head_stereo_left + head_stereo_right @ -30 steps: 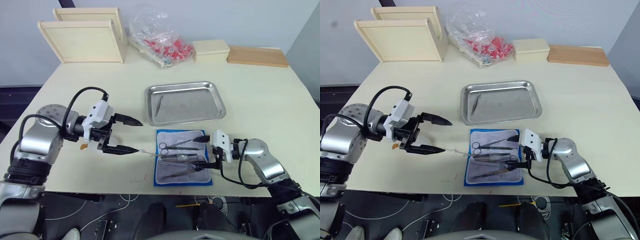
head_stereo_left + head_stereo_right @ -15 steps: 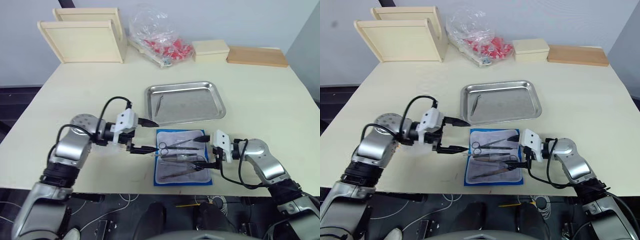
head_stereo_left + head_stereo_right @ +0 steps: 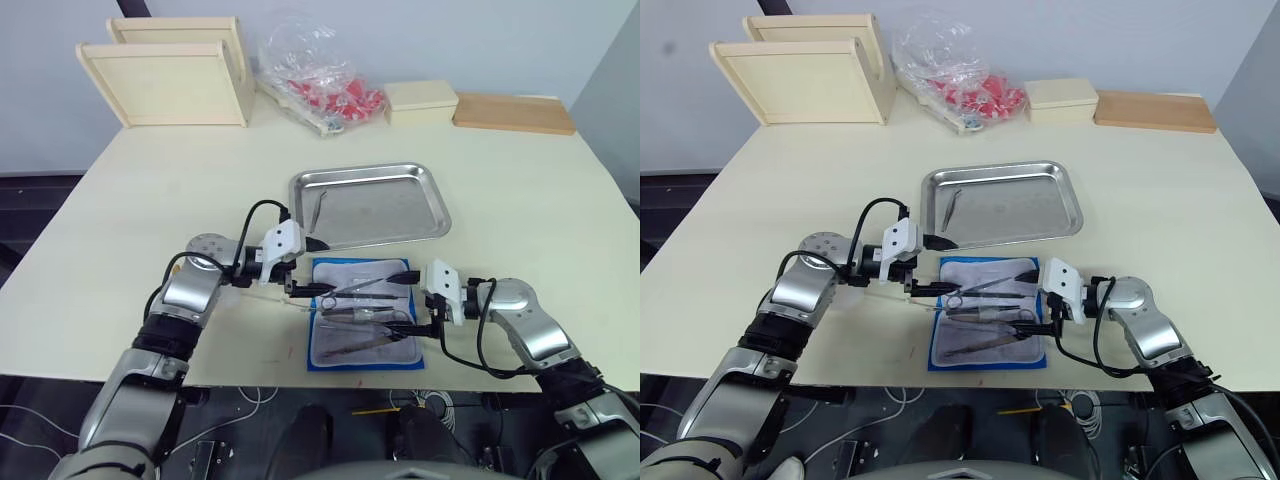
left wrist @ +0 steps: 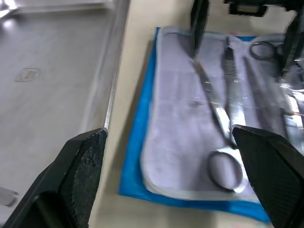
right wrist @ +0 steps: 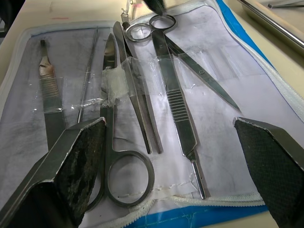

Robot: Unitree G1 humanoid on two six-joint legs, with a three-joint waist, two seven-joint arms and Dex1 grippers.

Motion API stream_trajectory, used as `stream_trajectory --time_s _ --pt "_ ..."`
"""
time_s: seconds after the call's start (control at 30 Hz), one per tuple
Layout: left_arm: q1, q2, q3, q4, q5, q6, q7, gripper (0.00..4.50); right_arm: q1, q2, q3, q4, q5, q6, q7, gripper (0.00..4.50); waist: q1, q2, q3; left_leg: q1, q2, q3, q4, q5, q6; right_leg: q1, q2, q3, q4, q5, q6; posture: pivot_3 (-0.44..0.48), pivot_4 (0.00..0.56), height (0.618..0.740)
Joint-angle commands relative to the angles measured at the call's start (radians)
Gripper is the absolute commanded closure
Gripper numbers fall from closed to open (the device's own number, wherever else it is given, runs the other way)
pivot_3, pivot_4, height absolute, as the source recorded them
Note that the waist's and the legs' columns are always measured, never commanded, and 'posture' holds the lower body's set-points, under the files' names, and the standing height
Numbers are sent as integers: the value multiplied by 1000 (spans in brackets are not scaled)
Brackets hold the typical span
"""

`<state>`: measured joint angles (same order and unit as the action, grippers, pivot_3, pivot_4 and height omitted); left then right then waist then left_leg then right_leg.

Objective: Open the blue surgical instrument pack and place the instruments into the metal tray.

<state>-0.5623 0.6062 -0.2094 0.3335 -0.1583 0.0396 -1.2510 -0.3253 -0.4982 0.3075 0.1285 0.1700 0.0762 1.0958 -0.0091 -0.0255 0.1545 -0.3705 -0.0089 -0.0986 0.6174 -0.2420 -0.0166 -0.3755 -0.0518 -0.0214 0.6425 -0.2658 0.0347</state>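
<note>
Visibly, one instrument (image 3: 318, 210) lies in the metal tray (image 3: 432, 195).

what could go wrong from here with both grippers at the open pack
1. The instruments sit under clear pocket strips, so pulling one may drag the blue surgical instrument pack along.
2. The left gripper and right gripper, both open, work at opposite ends of the pack and might collide.
3. The metal tray is close; a lifted tool may clip its rim.

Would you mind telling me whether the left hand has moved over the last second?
Yes. The left hand has moved rightward across the table, reaching the left edge of the blue surgical instrument pack, just below the metal tray.
</note>
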Motion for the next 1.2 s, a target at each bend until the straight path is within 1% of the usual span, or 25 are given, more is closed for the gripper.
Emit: stream_trajectory --time_s 0.03,0.27,0.6,0.73,0.87,1.0,1.13,1.17,1.2 --pt "-30 -21 -10 35 16 -40 -7 50 58 -36 42 94 -96 55 -38 0 0 0 0 0 0 0 0 0 0 0 0 0 0 0 0 0 150 740" --pt "-55 -71 -33 89 45 -86 -19 50 51 -32 45 100 -97 54 -46 0 -1 0 -1 2 0 0 1 0 0 1 0 1 1 0 0 0 150 740" --pt "-47 -73 -39 113 78 -154 -27 50 56 -34 46 97 -97 52 -54 0 -1 0 -1 4 0 2 1 0 0 2 1 2 2 0 0 0 150 740" --pt "-52 -83 -24 114 59 -137 -28 50 52 -33 47 102 -98 49 -55 0 -1 0 -1 4 0 2 1 0 0 2 1 3 2 0 0 0 150 740" --pt "-48 -79 -9 87 20 -116 -61 50 51 -31 47 103 -98 48 -56 0 -1 0 -1 5 0 3 1 0 0 2 1 3 3 0 0 0 150 740" --pt "-56 -77 -4 84 7 -98 -75 50 52 -30 48 106 -98 48 -58 0 -2 0 -1 5 0 3 1 0 0 2 1 4 3 0 0 0 150 740" --pt "-62 -80 -6 95 21 -118 -66 1148 50 -28 49 108 -98 47 -59 0 -2 -1 -1 5 0 3 1 0 0 2 1 4 3 0 0 0 150 740" --pt "-62 -80 -7 97 25 -121 -63 1566 50 -28 49 109 -98 47 -59 0 -2 -1 -1 5 0 3 1 0 0 2 1 4 3 0 0 0 150 740" --pt "-61 -81 -9 96 26 -121 -64 1566 50 -28 49 109 -99 47 -60 0 -2 0 -1 5 0 4 1 0 0 2 1 4 3 0 0 0 150 740"
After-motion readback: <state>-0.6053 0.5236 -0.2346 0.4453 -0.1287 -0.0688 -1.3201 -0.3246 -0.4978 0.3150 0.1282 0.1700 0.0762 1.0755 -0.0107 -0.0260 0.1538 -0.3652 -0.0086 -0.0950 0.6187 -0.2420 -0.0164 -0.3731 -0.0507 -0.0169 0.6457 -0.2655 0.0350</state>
